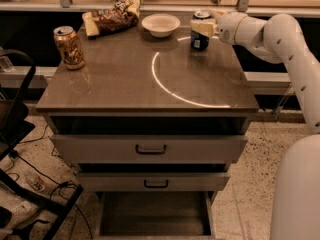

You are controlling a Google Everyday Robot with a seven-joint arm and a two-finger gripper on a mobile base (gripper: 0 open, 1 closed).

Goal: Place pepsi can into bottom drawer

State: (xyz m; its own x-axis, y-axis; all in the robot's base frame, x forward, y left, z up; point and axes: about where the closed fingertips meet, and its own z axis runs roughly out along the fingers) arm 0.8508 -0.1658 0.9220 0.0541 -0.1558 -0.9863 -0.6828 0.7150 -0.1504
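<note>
The pepsi can [199, 39], dark blue with a silver top, stands upright at the far right of the cabinet top [125, 79]. My gripper [202, 27] reaches in from the right on the white arm [270, 31] and is shut around the can's upper half, with one pale finger across its front. The can's base rests on or just above the top. The bottom drawer [155, 216] is pulled out at floor level, with a dark interior and nothing in it.
A tan-orange can [69, 47] stands at the left edge of the top. A chip bag [112, 17] and a white bowl [160, 24] lie at the back. The two upper drawers [150, 149] are slightly open. A black chair frame [20, 134] and cables are at the left.
</note>
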